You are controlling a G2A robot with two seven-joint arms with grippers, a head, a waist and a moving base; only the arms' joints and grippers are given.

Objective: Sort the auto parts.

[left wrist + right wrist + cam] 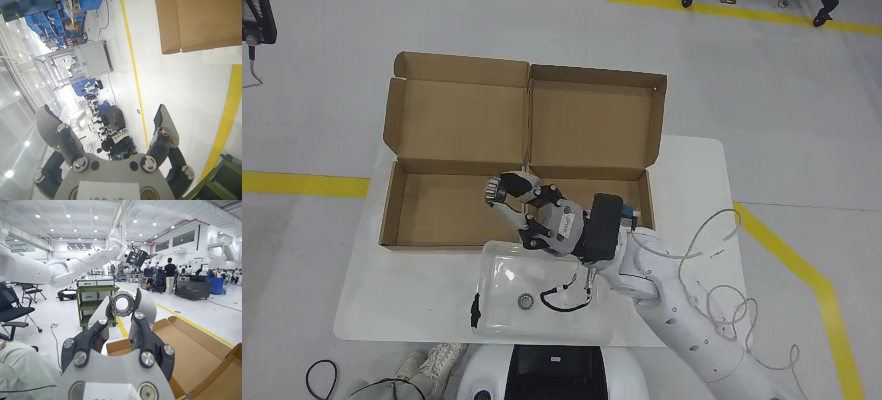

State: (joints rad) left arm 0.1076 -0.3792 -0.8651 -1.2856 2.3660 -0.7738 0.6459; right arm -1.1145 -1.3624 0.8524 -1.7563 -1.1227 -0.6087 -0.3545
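A metal bearing ring [122, 305] sits between the fingers of my right gripper [122, 303], which is shut on it. From above, that gripper [494, 193] holds the bearing [491, 189] over the front left compartment of the open cardboard box [432, 215]. A clear plastic tray [504, 262] at the table's front edge holds a small metal ring [525, 300]. My left gripper [103, 109] hangs open and empty above the floor, away from the table, with a cardboard flap [198, 24] beyond it.
The box has a second compartment [592, 125] at the front right and raised flaps [462, 68]. A small black piece [474, 310] lies at the tray's left end. A green cart [96, 306] and a black chair [15, 311] stand on the floor beside the table.
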